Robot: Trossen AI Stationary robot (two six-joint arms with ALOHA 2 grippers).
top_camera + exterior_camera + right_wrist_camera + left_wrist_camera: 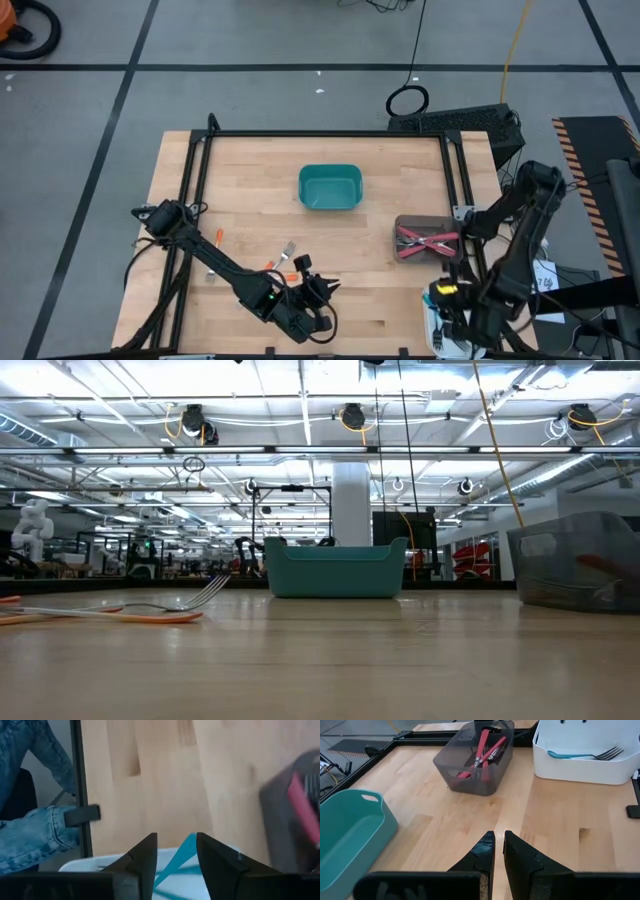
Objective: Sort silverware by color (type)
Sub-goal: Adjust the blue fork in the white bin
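Left jaws: the left gripper is almost closed, holding nothing, raised over the worktop near its front edge.
Right jaws: the right gripper is open, above the white bin, with a teal fork below its fingers.
Red forks: a few lie in the grey bin; I cannot count them.
Orange forks: about three, loose on the worktop.
Teal tub: one, at the middle back.

Wooden table — teal bin mid-table, grey bin well right, white bin nearby.
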